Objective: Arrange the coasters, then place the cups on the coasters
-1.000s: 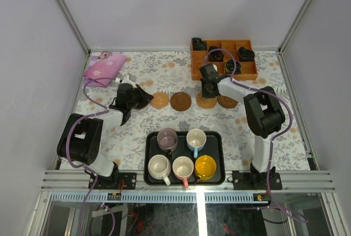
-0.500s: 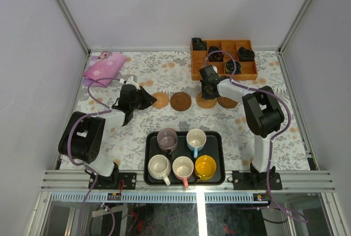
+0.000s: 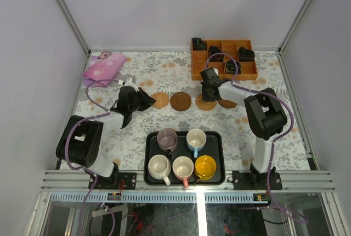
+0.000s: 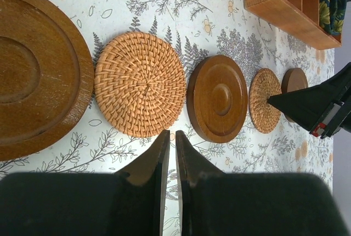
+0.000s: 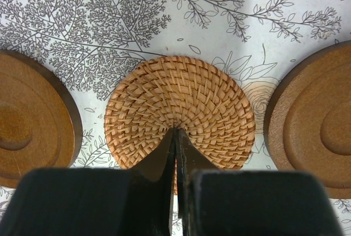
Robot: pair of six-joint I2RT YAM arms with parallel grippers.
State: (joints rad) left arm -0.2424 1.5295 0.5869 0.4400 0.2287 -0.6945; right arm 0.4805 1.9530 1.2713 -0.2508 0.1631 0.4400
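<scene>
A table covered in a white cloth printed with grey ferns and pale orange flowers [image 3: 175, 71] fills the workspace, enclosed by plain white walls [image 3: 181, 5]. At its far right stands an orange box [image 3: 249, 73] split into compartments, several holding dark bundles [image 3: 246, 54], while a pink flowered pouch [image 3: 104, 67] lies at the far left corner. A black rectangular tray [image 3: 216, 140] sits at the near edge, in the middle.
</scene>
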